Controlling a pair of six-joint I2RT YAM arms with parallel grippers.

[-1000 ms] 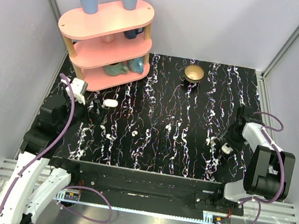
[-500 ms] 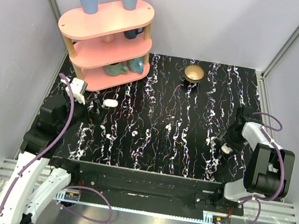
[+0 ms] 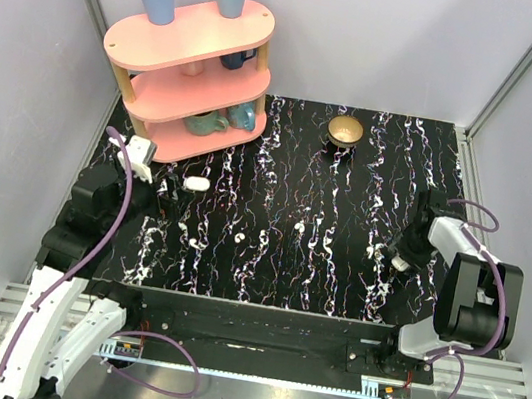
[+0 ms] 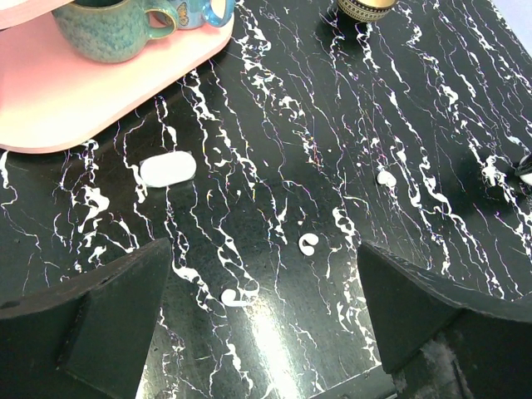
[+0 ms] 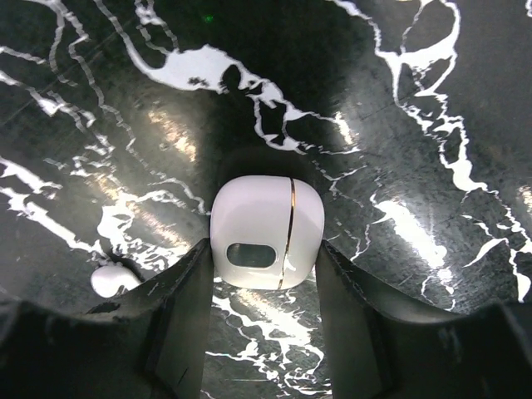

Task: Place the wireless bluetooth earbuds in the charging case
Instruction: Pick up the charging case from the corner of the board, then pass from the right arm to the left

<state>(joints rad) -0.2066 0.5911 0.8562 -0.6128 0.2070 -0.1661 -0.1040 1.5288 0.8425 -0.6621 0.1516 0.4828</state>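
Right hand (image 5: 262, 274): narrowed onto the case (image 5: 266, 218), a finger pressed to each flank, the seam upright and the halves shut. Compared with a second ago, nudged a little inward and away from its base, case carried along, forearm swung round; otherwise much the same. Cannot tell whether lifted clear of the worktop (image 5: 399, 100) or resting on it. Just outside the left finger, a small white lump (image 5: 112, 280), too blurred to name.

Meaning, as a judgement: case secured but not opened, so nothing inserted yet; opening comes next, and probably needs the other hand.

Left hand (image 4: 266, 332): spread wide, holding nothing, poised low over the worktop. Just ahead of it, the two earbuds (image 4: 308, 243) (image 4: 237, 297), loose and apart from each other. Further ahead and to its left, a white oval (image 4: 168, 169) near the foot of the pink shelf (image 4: 50, 100). Well apart from the case, both earbuds.
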